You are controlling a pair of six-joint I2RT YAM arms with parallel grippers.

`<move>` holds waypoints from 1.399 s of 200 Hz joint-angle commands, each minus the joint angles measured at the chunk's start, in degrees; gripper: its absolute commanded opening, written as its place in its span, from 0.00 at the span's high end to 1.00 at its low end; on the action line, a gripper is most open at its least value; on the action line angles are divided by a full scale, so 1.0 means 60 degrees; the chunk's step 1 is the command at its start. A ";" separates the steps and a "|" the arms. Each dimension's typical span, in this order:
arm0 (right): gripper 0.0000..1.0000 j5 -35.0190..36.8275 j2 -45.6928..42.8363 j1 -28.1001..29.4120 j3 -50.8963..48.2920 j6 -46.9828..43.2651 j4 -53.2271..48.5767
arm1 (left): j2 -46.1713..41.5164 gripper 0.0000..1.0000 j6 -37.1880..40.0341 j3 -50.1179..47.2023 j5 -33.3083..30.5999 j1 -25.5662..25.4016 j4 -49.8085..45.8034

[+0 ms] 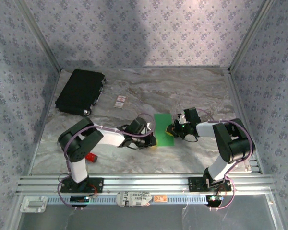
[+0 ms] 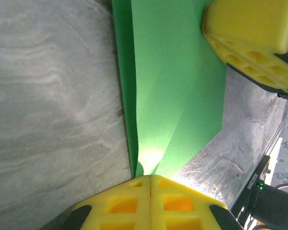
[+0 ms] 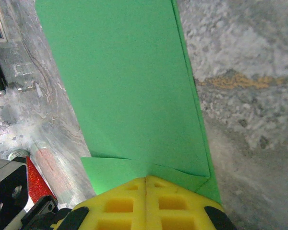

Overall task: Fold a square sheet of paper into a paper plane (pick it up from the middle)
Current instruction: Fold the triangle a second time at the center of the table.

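1. The green sheet of paper [image 1: 163,125] lies flat on the marble table [image 1: 192,91], just off the table's middle toward 4 o'clock. It's folded over on itself, so from the top it reads as an upright rectangle, not a square.
2. The left gripper [image 1: 152,142] sits at the sheet's 7 o'clock corner. In its wrist view the yellow pads [image 2: 182,206] are pressed together with no gap. A creased upper layer of the paper [image 2: 173,96] runs right up to the seam between them (can't tell if the paper is actually nipped in there or just touching).
3. The right gripper [image 1: 171,130] is at the sheet's 3 o'clock edge with its jaws fully closed. Its wrist cam shows the paper's edge [image 3: 134,96] rumpled into small folds right at the tips [image 3: 146,179]. Again I can't tell if it's pinched.
4. The right arm's yellow pads [image 2: 245,28] rest on the paper at 1 o'clock in the left wrist view.
5. Other stuff: black case [image 1: 80,91] at the table's 10 o'clock corner, small white card [image 1: 120,100] at 11 o'clock from the sheet, and red tool [image 1: 91,157] at 8 o'clock, by the left arm.
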 commanded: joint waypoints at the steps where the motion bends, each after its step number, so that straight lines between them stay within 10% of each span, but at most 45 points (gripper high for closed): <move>1: 1.00 0.0819 0.0322 -0.0092 -0.0184 -0.0202 -0.0861 | -0.0089 0.96 0.0095 -0.0432 0.0055 -0.0174 -0.1473; 280: 1.00 0.0904 0.0162 -0.0043 -0.0171 -0.0240 -0.0991 | 0.0203 0.96 0.1013 0.0872 0.0339 -0.0103 -0.2551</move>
